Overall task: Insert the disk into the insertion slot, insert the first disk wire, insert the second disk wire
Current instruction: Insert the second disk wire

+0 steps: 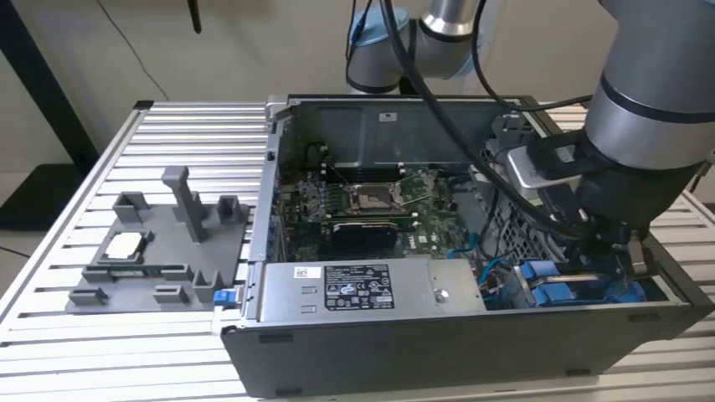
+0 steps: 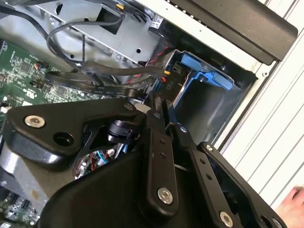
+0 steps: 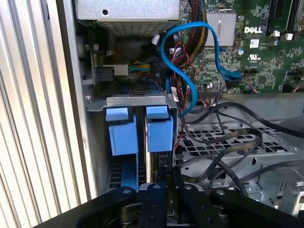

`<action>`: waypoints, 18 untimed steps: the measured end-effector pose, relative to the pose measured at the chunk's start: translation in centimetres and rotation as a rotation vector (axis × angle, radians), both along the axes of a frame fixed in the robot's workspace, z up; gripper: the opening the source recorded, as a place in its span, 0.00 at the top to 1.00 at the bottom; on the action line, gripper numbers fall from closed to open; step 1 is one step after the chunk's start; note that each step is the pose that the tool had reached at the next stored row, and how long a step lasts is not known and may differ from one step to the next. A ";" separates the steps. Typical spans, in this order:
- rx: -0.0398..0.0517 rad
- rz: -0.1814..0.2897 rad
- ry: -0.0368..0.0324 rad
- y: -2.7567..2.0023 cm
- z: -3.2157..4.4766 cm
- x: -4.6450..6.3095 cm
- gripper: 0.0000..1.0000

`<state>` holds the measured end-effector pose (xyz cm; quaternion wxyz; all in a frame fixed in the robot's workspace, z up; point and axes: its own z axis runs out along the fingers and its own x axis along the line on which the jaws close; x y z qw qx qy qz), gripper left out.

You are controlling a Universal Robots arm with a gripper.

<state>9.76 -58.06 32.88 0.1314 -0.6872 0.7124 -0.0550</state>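
on the exterior view's left, a grey plastic fixture tray (image 1: pixel 156 251) lying on the slatted tabletop (image 1: pixel 167 134), just beside the open computer case (image 1: pixel 447 352). in the middle of the case, a green motherboard (image 1: pixel 369 201), and nearer the front wall a grey power-supply box (image 1: pixel 357 289) with white stickers. on the exterior view's right, arm (image 1: pixel 654 109) reaching down into the case corner, pincer (image 1: pixel 609 251) low over the blue-railed insertion slot (image 1: pixel 581 289). in the first wrist view, insertion slot (image 3: pixel 137 130) with two blue tabs side by side, the disk (image 3: pixel 159 164) standing on edge in the bay with the right-hand tab, pincer (image 3: pixel 166 183) clenched on a disk wire's connector at its side. blue cable (image 3: pixel 190 61) looping above, near the slot. in the second wrist view, pincer (image 2: pixel 159 111) beside the blue rail (image 2: pixel 204 71).
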 end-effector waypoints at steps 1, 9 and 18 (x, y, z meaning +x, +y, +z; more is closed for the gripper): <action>-0.0001 0.000 -0.0002 0.00 -0.05 0.0 0.84; 0.0010 0.000 -0.0003 0.00 0.11 0.0 0.75; 0.0010 0.000 -0.0003 0.00 2.45 0.0 0.75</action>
